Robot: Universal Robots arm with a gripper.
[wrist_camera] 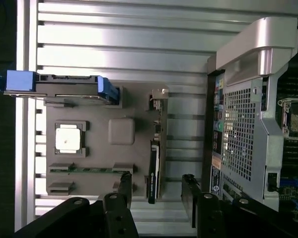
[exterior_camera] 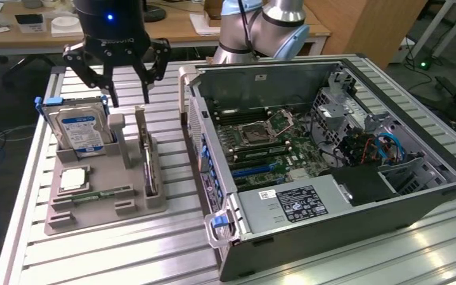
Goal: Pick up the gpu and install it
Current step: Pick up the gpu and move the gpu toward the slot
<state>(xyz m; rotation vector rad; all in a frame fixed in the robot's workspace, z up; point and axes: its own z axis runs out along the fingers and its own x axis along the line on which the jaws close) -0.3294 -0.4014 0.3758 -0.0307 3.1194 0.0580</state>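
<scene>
The gpu (exterior_camera: 148, 163) stands on edge in the right-hand slot of a gray holder (exterior_camera: 93, 211), long axis running near to far, silvery bracket at the far end; the gripper (exterior_camera: 129, 98) hangs above that far end, fingers (exterior_camera: 114, 95) spread wide, gripping nothing; an open computer case (exterior_camera: 323, 148) lies just right.
</scene>
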